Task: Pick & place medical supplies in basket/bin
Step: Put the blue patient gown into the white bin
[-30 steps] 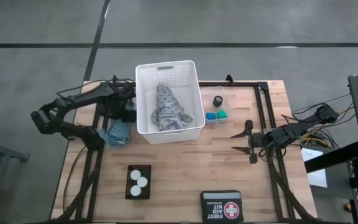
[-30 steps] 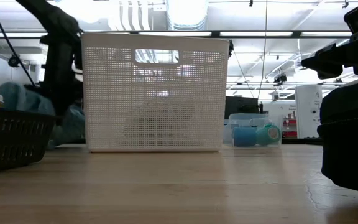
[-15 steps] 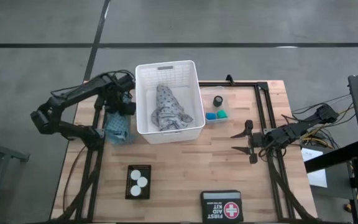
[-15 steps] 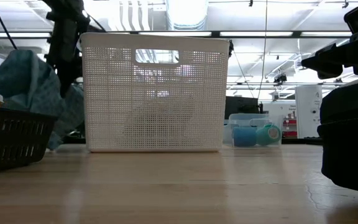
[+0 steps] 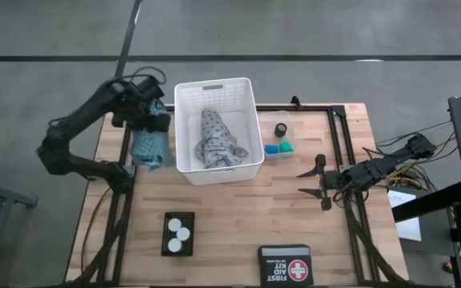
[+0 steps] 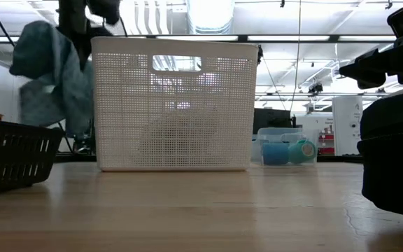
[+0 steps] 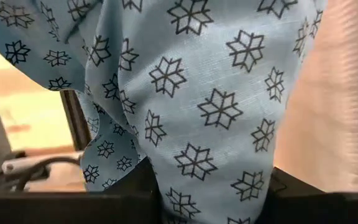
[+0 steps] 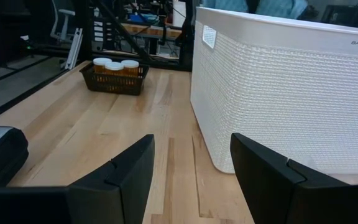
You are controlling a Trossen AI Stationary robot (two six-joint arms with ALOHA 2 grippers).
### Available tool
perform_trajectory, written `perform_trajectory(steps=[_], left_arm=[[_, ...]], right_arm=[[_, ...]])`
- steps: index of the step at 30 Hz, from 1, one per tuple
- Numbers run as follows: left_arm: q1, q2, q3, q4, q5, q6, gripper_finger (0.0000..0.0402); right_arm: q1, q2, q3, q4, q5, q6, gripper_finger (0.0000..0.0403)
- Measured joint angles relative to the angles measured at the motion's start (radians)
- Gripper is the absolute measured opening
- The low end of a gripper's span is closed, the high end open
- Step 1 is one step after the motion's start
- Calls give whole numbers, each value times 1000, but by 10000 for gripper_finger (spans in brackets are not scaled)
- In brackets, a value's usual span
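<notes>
Teal-blue patterned cloth point(image 5: 151, 146) is held by the left claw point(image 5: 146, 118), which is closed on its upper part; the cloth hangs clear of the counter point(image 5: 238, 216), just beside the left wall of the large white basket point(image 5: 254, 104). In the low view the cloth point(image 6: 53, 73) is seen dangling beside the basket point(image 6: 173, 105), with its top near the level of the basket's rim. In the left wrist view the cloth point(image 7: 191, 99), light blue with dark star shapes, fills most of the frame.

A second patterned cloth point(image 5: 215, 140) lies bunched inside the basket. A small clear tub point(image 5: 280, 149) stands just to the right of the basket and holds a black round piece point(image 5: 280, 129), a blue piece point(image 5: 272, 149) and a green piece point(image 5: 286, 147).

A small dark wire tray point(image 5: 179, 233) with three white-capped pill bottles point(image 5: 178, 230) sits near the front of the counter, well apart from the basket. A black case marked FIRST AID KIT point(image 5: 285, 265) lies at the front edge.

The right claw point(image 5: 317, 183) is held over the right part of the counter, its fingers apart and nothing between them.
</notes>
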Motion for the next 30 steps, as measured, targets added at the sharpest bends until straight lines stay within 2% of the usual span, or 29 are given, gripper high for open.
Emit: perform_trajectory(steps=[7, 16, 21, 30], left_arm=[[1, -55, 152, -1, -74, -39, 129], [0, -80, 347, 91, -199, 64, 129], [0, -80, 394, 290, -263, 172, 129], [0, -45, 341, 727, -310, 339, 129]], right_arm=[[0, 0, 0, 0, 0, 0, 206], [0, 0, 0, 0, 0, 0, 206], [0, 0, 0, 0, 0, 0, 206], [0, 0, 0, 0, 0, 0, 206]])
